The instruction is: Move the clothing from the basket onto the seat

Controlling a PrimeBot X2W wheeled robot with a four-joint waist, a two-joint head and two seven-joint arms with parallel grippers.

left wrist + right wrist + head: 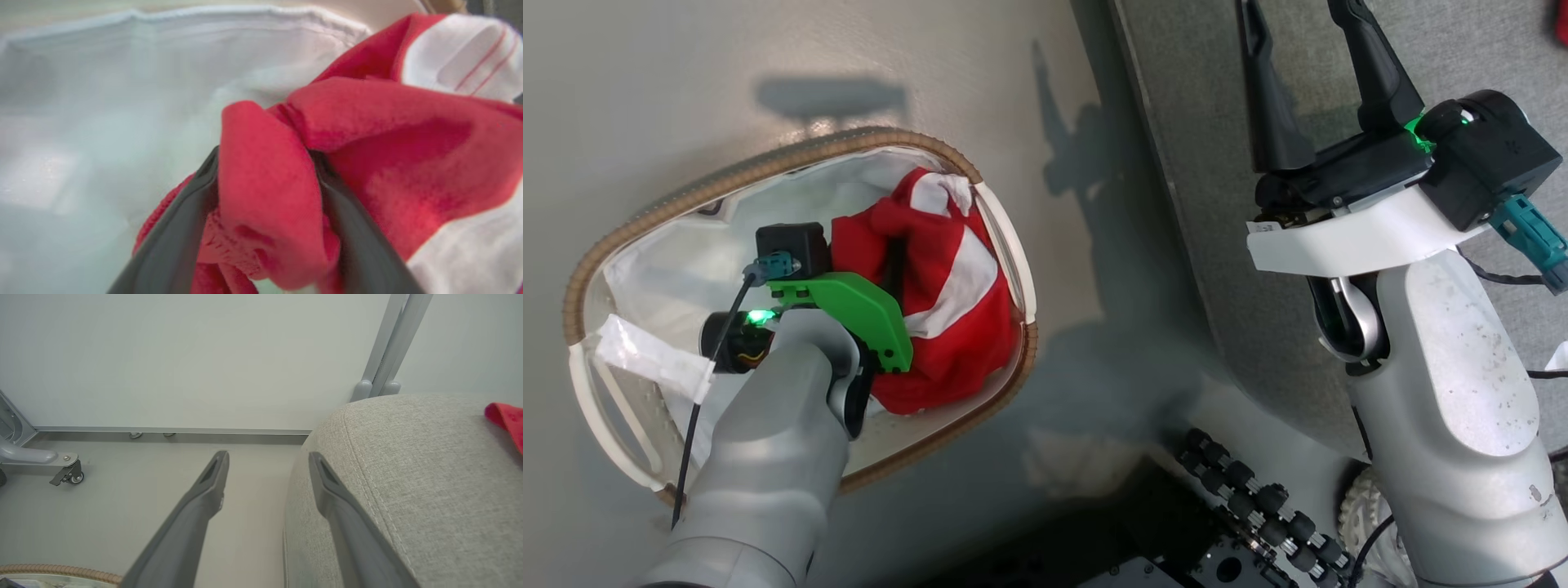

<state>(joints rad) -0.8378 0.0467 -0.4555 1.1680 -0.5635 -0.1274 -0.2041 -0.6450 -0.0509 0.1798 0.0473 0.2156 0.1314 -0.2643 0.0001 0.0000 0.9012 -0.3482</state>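
The clothing (947, 286), a heap of red fabric with white stripes, lies in the right half of the basket (768, 167). My left gripper (898, 269) reaches down into it. In the left wrist view the left gripper (265, 155) stands open, its two fingers on either side of a raised red fold of the clothing (408, 134). My right gripper (1298, 33) is open and holds nothing, hanging over the left edge of the grey seat (1217, 163). The right gripper (268, 457) points past the rounded corner of the seat (429, 477). A bit of red fabric (506, 420) lies on the seat.
The white liner (122, 102) covers the inside of the basket. My own base with black rollers (1258, 498) sits in front of the seat. Ahead of the right gripper are a wall with a baseboard (163, 430), a castor leg (65, 473) and an upright post (388, 347).
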